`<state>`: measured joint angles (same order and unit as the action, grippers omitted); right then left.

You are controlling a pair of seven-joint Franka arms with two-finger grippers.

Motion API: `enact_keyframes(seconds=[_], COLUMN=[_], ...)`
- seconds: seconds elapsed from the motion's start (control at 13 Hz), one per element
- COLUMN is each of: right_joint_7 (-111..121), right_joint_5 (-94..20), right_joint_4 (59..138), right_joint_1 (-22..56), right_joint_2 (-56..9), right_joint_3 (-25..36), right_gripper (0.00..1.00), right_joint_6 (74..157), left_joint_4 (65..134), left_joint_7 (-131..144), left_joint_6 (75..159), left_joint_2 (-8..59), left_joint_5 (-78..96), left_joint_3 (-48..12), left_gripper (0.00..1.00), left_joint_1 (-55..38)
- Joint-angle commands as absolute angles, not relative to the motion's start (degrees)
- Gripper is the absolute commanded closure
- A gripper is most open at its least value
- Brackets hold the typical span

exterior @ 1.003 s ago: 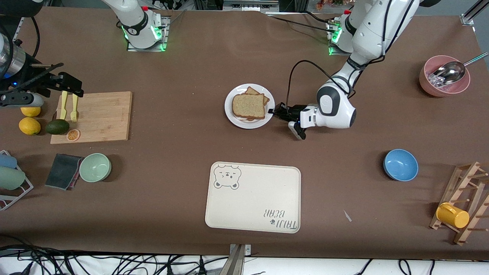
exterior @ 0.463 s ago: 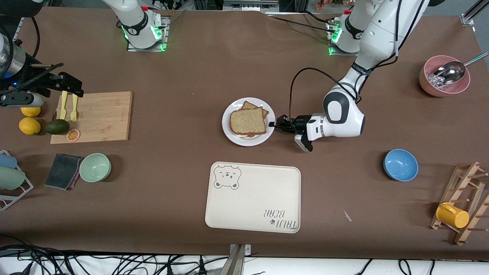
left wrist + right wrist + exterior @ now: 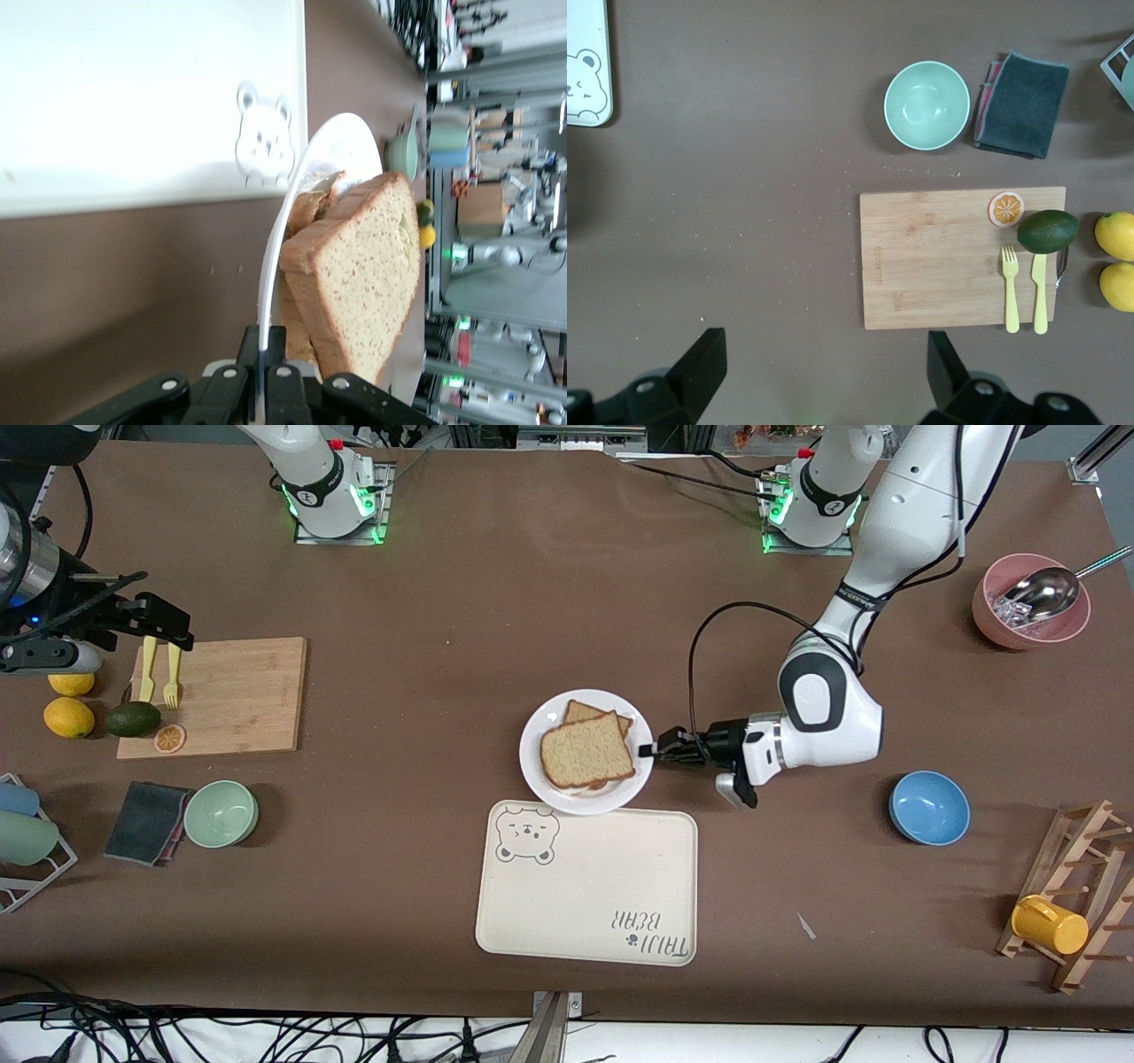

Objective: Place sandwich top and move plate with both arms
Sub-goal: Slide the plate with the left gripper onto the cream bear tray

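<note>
The white plate point(image 3: 537, 772) carries the sandwich, with the pale speckled sandwich top point(image 3: 586, 749) lying on a darker tan slice. My left gripper point(image 3: 653, 749) is shut on the plate's rim at the side toward the left arm's end and holds it by the bear tray's point(image 3: 589, 886) farther edge. In the left wrist view the fingers point(image 3: 251, 347) pinch the rim of the plate point(image 3: 282, 230), with the sandwich top point(image 3: 368, 266) beside them. My right gripper point(image 3: 164, 624) is open and empty over the cutting board's point(image 3: 230, 695) end and waits; its view shows the board and bare table.
A blue bowl point(image 3: 928, 807), a pink bowl with a spoon point(image 3: 1028, 602) and a rack with a yellow mug point(image 3: 1050, 924) stand toward the left arm's end. A green bowl point(image 3: 221, 813), a dark cloth point(image 3: 146, 821), lemons and an avocado lie near the cutting board.
My left gripper has carried the plate with the sandwich from the table's middle toward the front camera, up to the tray's edge. The right arm has not moved.
</note>
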<state>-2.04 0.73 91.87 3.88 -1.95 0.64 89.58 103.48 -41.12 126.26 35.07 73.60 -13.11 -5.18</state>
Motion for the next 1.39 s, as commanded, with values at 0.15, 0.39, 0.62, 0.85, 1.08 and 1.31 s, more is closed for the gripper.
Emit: enact_keyframes(seconds=[0.15,0.39,0.62,0.85,1.08,1.31], right_joint_7=[-2.4,-2.4,-2.4,-2.4,-2.4,-2.4], right_joint_5=[1.4,1.4,1.3,1.4,1.4,1.3], right_joint_4=[91.1,91.1,91.1,91.1,91.1,91.2], right_joint_1=[3.6,3.6,3.6,3.6,3.6,3.6], right_joint_2=[-2.2,-2.2,-2.2,-2.2,-2.2,-2.2], right_joint_3=[0.4,0.4,0.4,0.4,0.4,0.4], right_gripper=[0.00,0.00,0.00,0.00,0.00,0.00], right_joint_6=[89.1,89.1,89.2,89.2,89.2,89.2], left_joint_4=[96.2,90.6,85.3,80.0,76.7,72.7], left_joint_7=[-38.3,-34.8,-28.9,-27.7,-25.3,-22.2], left_joint_6=[125.1,125.2,125.2,125.2,125.4,125.8], left_joint_2=[36.9,39.5,41.9,45.5,47.6,50.1], left_joint_5=[75.1,75.1,70.7,71.0,71.3,71.5], left_joint_3=[-13.1,-12.9,-11.4,-10.5,-10.2,-10.1], left_gripper=[1.00,1.00,1.00,1.00,1.00,1.00], left_joint_1=[-1.5,-0.1,-0.2,0.1,0.2,0.2])
